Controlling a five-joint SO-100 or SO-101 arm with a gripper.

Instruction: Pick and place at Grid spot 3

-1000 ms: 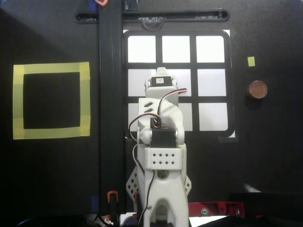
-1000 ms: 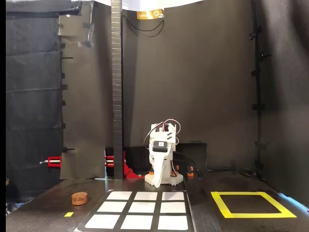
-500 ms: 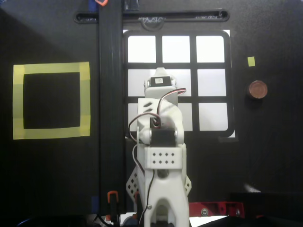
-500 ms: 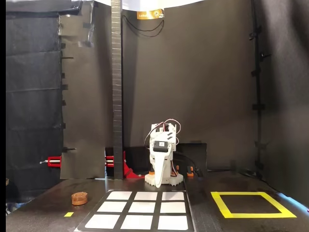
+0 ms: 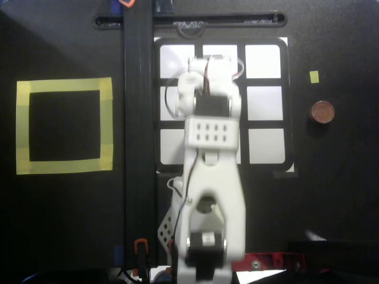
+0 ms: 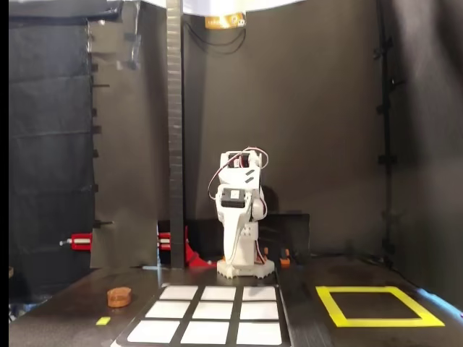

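The brown round disc point(image 5: 322, 112) lies on the black table to the right of the backlit grid in the overhead view, and it shows as a small disc point(image 6: 119, 295) at the left in the fixed view. Grid spot 3 point(image 5: 263, 61) is the white top-right cell and holds nothing; in the fixed view it is the near-left cell point(image 6: 153, 331). The white arm reaches over the grid's middle column. Its gripper point(image 5: 208, 62) sits high above the top middle cell, far from the disc. The wrist hides the fingers, and nothing shows in them.
A yellow-tape square point(image 5: 64, 85) lies at the left in the overhead view. A tall black post point(image 5: 139, 118) stands between it and the grid. A small yellow tape marker point(image 5: 314, 76) sits above the disc. A red clamp point(image 5: 266, 260) is beside the arm's base.
The arm has lifted from its folded pose and swung forward over the grid's middle column. The disc has not moved.
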